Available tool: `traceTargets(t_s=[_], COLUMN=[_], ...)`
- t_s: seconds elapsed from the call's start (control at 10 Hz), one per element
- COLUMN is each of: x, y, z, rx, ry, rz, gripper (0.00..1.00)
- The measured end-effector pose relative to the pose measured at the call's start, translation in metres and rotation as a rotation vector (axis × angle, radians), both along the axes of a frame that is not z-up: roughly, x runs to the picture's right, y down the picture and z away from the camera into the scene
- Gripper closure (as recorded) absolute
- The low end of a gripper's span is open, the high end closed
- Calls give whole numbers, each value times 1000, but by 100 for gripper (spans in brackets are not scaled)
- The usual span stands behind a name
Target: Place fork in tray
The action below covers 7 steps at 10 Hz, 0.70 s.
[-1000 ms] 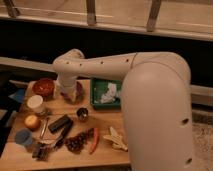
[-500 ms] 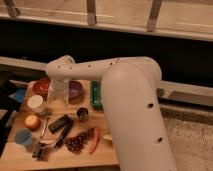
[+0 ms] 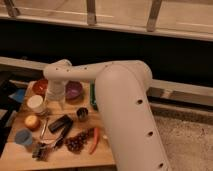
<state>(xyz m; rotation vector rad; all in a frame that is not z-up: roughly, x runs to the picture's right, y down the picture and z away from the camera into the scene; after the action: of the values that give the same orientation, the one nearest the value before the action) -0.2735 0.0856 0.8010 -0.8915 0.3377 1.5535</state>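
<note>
Fingers [image 3: 52, 101] of the gripper [image 3: 56, 103] stand spread wide and hold nothing. They hang pointing down over the far left part of the surface [image 3: 20, 156], between the red bowl [image 3: 40, 86] and the purple bowl [image 3: 74, 90]. Nearest the front edge lie a dark-handled tool [image 3: 47, 147], grapes [image 3: 76, 143] and a red chili [image 3: 95, 140], with a blue cup [image 3: 22, 137] at the left. Just behind them the fork [image 3: 44, 128] lies flat on the wood, running roughly front to back, just beside the black block [image 3: 60, 123] and near the orange [image 3: 31, 121]. So the fork is nearer the front than the fingers, slightly left of them in the view and below them, with no contact. The step in hand looks like the reach for the fork. To do it well, I judge, the gripper should come forward and down, turn so the fingers straddle the thin handle across its width, and close low, since a flat metal thing offers little to grip and may slip. The block sits close, so the finger on that side needs room, and the white cup [image 3: 35, 103] stands near the path. Farther back, the tray [image 3: 93, 98] shows only as a green strip beside the purple bowl, the rest hidden behind the arm [image 3: 125, 110]. Carrying the fork there probably means passing over that bowl or the small can [image 3: 81, 114].
</note>
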Motion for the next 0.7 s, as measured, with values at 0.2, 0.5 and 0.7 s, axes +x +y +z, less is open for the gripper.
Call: traceTargets(t_s=[0.2,0.5,0.7], x=[-2,-9,-28], y=[2,2,4], z=[0,8,16], rx=[1,8,8], ry=[-2,-16,-43], rz=[-4,21,7], gripper=[35,35,35])
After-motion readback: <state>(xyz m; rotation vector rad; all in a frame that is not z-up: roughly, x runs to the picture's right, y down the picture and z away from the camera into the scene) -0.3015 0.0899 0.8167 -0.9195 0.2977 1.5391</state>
